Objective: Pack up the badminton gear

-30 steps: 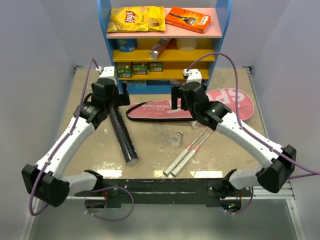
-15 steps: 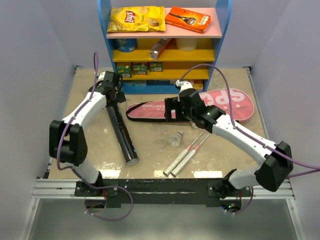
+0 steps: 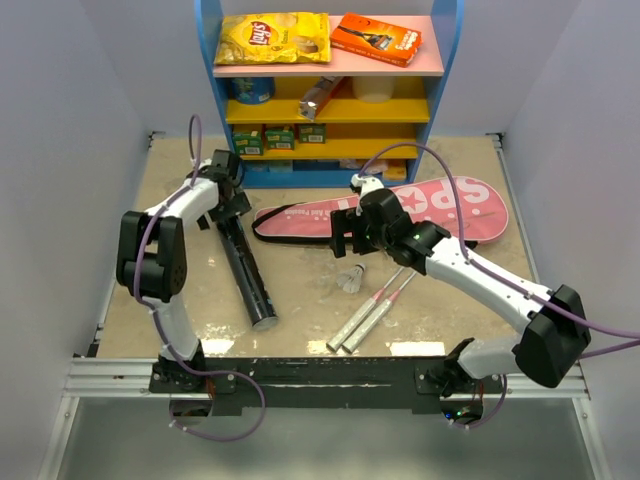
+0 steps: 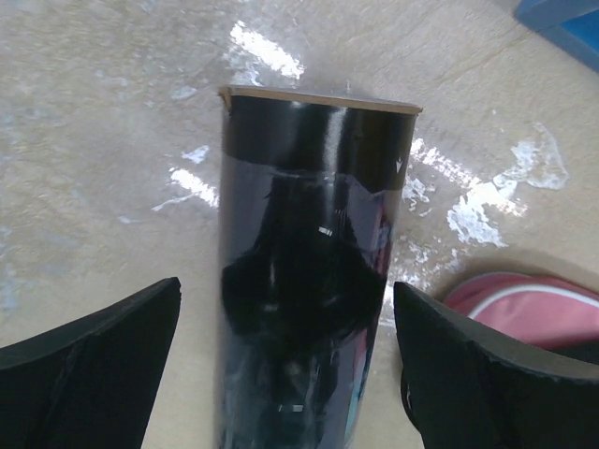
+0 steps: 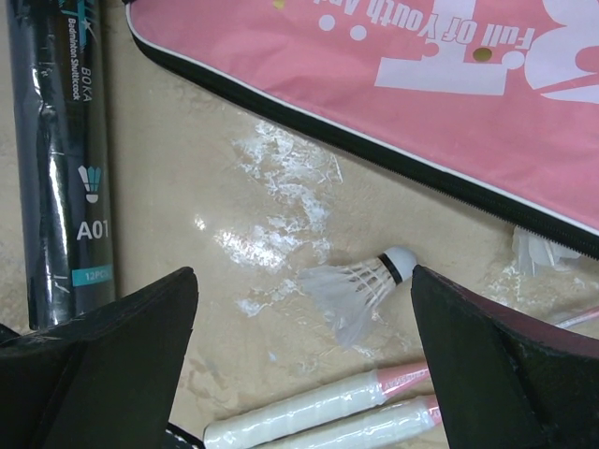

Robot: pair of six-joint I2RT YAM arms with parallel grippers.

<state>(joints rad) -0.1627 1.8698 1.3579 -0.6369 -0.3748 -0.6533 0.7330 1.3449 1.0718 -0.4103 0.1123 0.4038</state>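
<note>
The long black tube (image 3: pixel 246 268) lies on the table left of centre, and its far end (image 4: pixel 314 271) sits between the fingers of my open left gripper (image 3: pixel 228 205) (image 4: pixel 286 313) with a gap on each side. My right gripper (image 3: pixel 348 243) (image 5: pixel 304 309) hangs open over the white shuttlecock (image 3: pixel 351 279) (image 5: pixel 360 285) and the white handles of the two rackets (image 3: pixel 362 322) (image 5: pixel 318 412). The pink bag lettered SPORT (image 3: pixel 455 205) (image 5: pixel 449 103) lies flat behind them, and the rackets' heads are hidden under my right arm. In the right wrist view the tube (image 5: pixel 65 159) is at the left.
A blue shelf unit (image 3: pixel 207 60) stands at the back, with a yellow crisp packet (image 3: pixel 272 38) and an orange box (image 3: pixel 376 38) on top and small boxes on its lower shelves. Grey walls close in both sides.
My left arm has folded back and its gripper has come down around the tube's far end. My right gripper has moved from over the bag towards the shuttlecock. Both stayed open.
</note>
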